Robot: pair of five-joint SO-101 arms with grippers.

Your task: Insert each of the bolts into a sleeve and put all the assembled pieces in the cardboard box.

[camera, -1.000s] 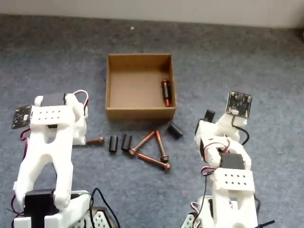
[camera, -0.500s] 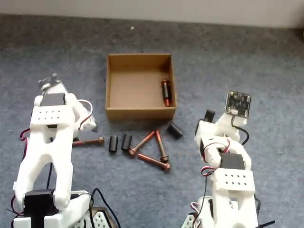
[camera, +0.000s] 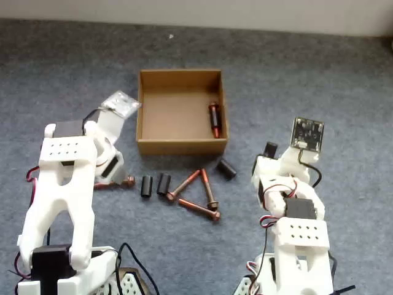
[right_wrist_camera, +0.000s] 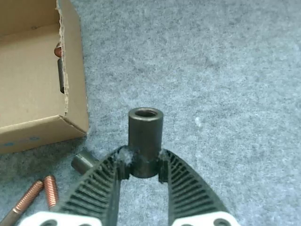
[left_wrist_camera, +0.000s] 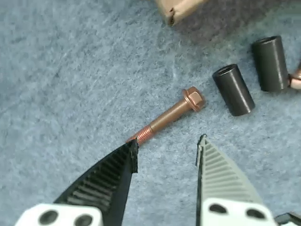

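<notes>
A copper bolt (left_wrist_camera: 169, 115) lies on the grey carpet just beyond the fingertips of my left gripper (left_wrist_camera: 167, 141), which is open with the bolt's threaded end at its black finger. The same bolt (camera: 125, 182) pokes out from under the left arm, in front of the cardboard box (camera: 180, 147). My right gripper (right_wrist_camera: 143, 157) is shut on a black sleeve (right_wrist_camera: 145, 136) held upright, right of the box (right_wrist_camera: 42, 70); the sleeve (camera: 270, 149) shows at that arm's tip. One assembled piece (camera: 214, 120) lies inside the box by its right wall.
Two loose sleeves (camera: 146, 185) (camera: 163, 184) lie in front of the box, a third (camera: 226, 169) near its front right corner. Three copper bolts (camera: 198, 196) lie crossed between them. Open carpet surrounds the box on the far side and right.
The left arm's wrist has swung from the far left toward the box and now sits over the leftmost bolt. The right arm has kept still with its sleeve.
</notes>
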